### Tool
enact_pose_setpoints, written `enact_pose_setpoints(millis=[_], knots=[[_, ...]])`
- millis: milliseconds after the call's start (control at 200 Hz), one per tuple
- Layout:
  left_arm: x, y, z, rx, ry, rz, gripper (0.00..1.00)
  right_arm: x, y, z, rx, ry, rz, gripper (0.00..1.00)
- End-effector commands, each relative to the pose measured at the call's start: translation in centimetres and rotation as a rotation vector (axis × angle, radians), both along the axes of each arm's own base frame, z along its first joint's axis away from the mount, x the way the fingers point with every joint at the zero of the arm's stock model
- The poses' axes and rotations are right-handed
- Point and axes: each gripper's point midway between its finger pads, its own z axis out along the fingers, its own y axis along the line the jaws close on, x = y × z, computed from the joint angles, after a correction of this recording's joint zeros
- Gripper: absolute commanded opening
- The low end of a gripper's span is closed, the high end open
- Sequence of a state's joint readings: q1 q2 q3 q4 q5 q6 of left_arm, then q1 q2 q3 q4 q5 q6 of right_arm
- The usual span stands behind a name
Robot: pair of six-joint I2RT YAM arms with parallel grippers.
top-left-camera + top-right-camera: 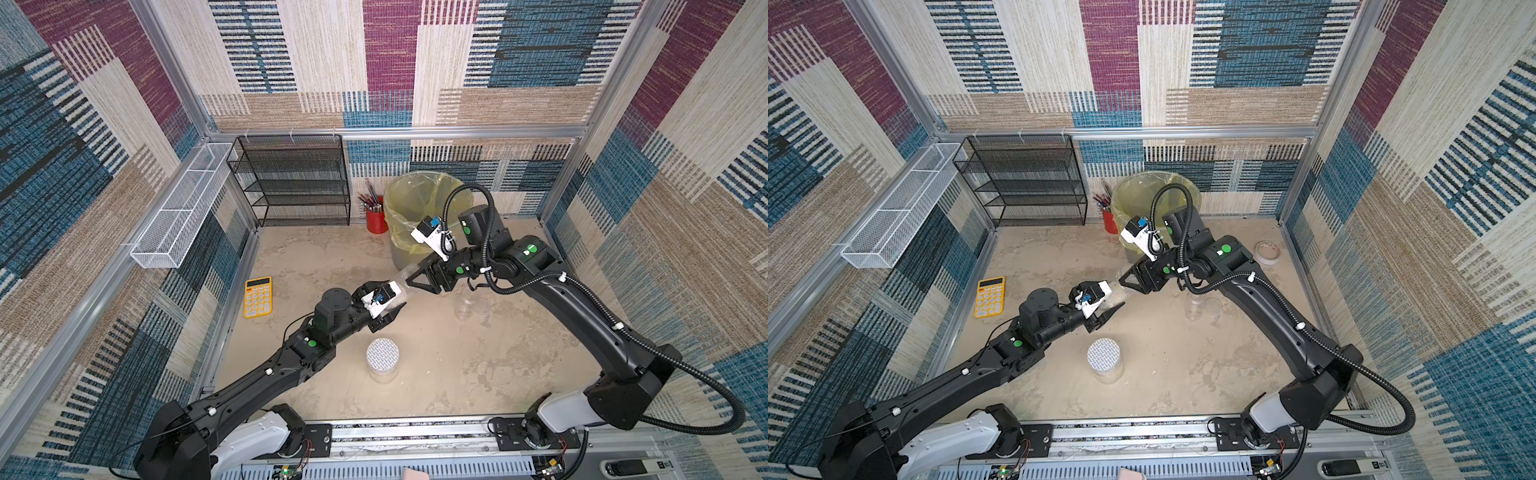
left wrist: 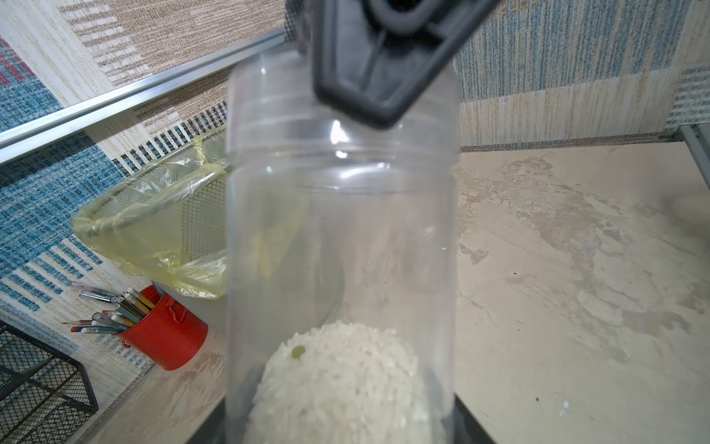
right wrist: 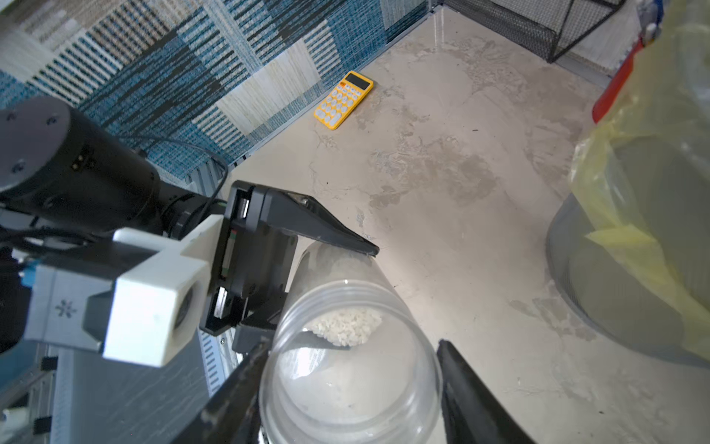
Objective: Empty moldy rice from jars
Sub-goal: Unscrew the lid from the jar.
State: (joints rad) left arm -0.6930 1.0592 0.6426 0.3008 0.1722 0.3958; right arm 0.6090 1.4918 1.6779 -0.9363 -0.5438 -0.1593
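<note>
Both arms angle inward, left and right grippers clamped equally wide, tips nearly meeting.

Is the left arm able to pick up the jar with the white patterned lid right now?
Probably not yet. The left gripper is shut on the clear jar with rice, so it has no free grip. The lidded jar itself stands in the open beside that arm, nothing covering it.
</note>
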Motion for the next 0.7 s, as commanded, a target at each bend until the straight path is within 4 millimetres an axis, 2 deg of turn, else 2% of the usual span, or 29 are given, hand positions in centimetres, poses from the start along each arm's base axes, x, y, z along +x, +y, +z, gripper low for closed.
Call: enact_pose_setpoints(millis=[0,135,330,531,696], knots=[[-0.7,-0.3,0.1,-0.038,0.046,-0.032,0.0,0.5,-0.1,-0.6,-0.073,-0.147,0.127,0.41],[-1.1,0.0,-0.2,-0.038,0.059,-0.035,0.0,0.8,-1.0,-1.9,-0.126,-0.174,0.178,0.42],[-1.2,0.2,-1.0,-0.012,0.075,-0.03,0.0,-0.5,-1.3,0.3,-0.08,-0.278,0.305,0.46],[-1.2,0.1,-1.1,-0.004,0.09,-0.034,0.0,-0.3,-2.0,-0.5,-0.115,-0.321,0.366,0.48],[-1.1,0.4,-1.4,0.011,0.09,-0.017,0.0,0.4,-2.4,0.5,-0.109,-0.405,0.398,0.48]])
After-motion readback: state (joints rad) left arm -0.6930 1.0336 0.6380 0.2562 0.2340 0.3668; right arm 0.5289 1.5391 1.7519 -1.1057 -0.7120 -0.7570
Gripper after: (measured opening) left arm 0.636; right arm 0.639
